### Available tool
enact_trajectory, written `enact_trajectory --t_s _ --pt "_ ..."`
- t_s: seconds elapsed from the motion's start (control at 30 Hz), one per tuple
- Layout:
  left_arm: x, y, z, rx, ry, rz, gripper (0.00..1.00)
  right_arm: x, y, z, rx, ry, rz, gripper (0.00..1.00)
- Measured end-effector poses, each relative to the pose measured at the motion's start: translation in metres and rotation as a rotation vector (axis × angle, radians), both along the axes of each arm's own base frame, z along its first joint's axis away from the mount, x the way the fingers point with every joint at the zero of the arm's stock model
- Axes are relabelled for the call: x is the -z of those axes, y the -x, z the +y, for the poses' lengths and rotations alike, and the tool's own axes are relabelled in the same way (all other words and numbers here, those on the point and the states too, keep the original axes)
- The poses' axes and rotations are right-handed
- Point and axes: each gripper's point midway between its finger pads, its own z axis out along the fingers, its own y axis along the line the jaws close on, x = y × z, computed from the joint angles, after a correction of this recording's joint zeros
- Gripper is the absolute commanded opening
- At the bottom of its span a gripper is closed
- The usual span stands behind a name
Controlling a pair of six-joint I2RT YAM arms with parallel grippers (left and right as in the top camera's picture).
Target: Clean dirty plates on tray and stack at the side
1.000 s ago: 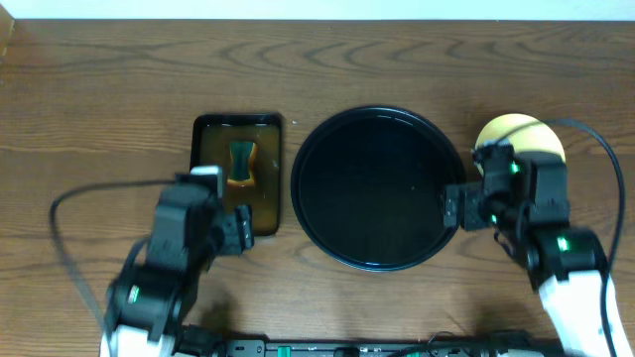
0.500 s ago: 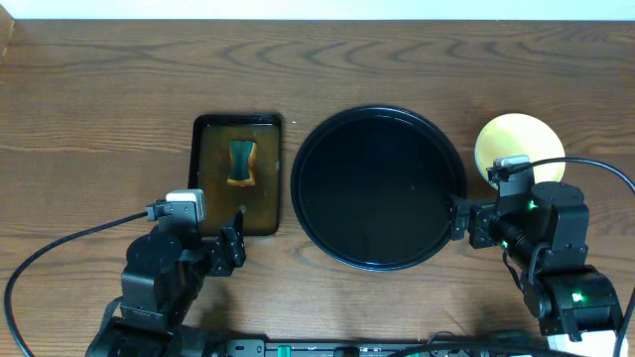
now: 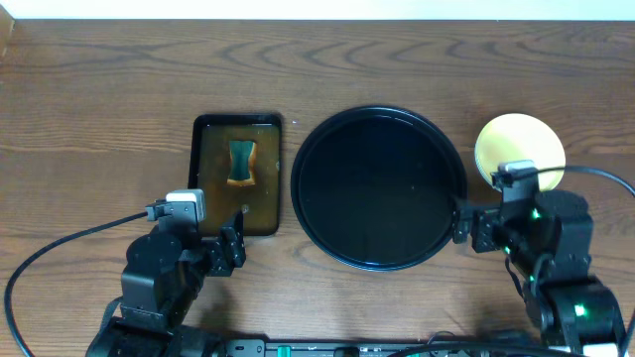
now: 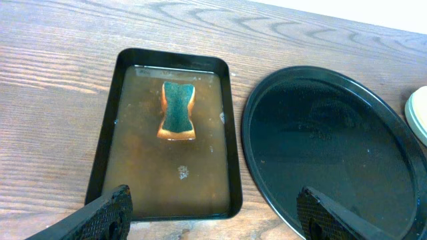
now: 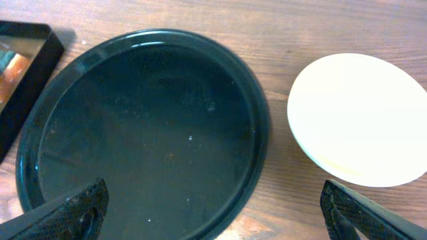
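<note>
The round black tray [image 3: 317, 213] sits mid-table with nothing on it; it also shows in the left wrist view [image 4: 280, 193] and the right wrist view [image 5: 253, 127]. A pale yellow plate [image 3: 516, 142] lies on the table right of the tray, also in the right wrist view [image 5: 360, 113]; whether other plates lie under it I cannot tell. No blue-white plate is visible. My left gripper [image 4: 213, 217] is open and empty near the front edge. My right gripper [image 5: 213, 210] is open and empty over the tray's front right rim.
A rectangular black tray [image 3: 203, 178] of brownish liquid stands left of the round tray, with a green and orange sponge [image 3: 241, 163] lying in it, also seen in the left wrist view [image 4: 179, 111]. Cables trail near both arms.
Both arms have drawn back toward the front edge. The right gripper has moved away from the yellow plate. Little moved in the last half second.
</note>
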Motion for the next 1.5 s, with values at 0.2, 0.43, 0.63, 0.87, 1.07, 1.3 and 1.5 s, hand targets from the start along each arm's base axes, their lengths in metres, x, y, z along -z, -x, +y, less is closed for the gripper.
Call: enact_trajectory --t_s 0.2,0.43,0.63,0.87,1.07,1.3,1.5 --pt "0.001 0.000 0.000 0.000 -0.001 0.003 0.80 -0.050 -0.002 -0.019 0.075 -0.011 -0.409 0.99" --pt "0.001 0.000 0.000 0.000 -0.001 0.005 0.80 -0.054 0.004 -0.020 0.066 0.007 -0.784 0.99" --pt "0.001 0.000 0.000 0.000 -0.001 0.004 0.80 -0.026 0.009 -0.021 0.073 0.016 -0.836 0.99" --pt "0.002 0.000 0.000 0.000 -0.001 0.005 0.80 0.036 0.005 -0.024 0.080 0.039 -0.614 0.99" --pt "0.002 0.000 0.000 0.000 -0.001 0.005 0.80 0.041 0.005 -0.024 0.083 0.042 -0.596 0.99" --pt "0.002 0.000 0.000 0.000 -0.001 0.005 0.80 0.041 0.005 -0.024 0.083 0.042 -0.595 0.99" --pt "0.002 0.000 0.000 0.000 -0.001 0.005 0.80 0.041 0.005 -0.024 0.083 0.042 -0.595 0.99"
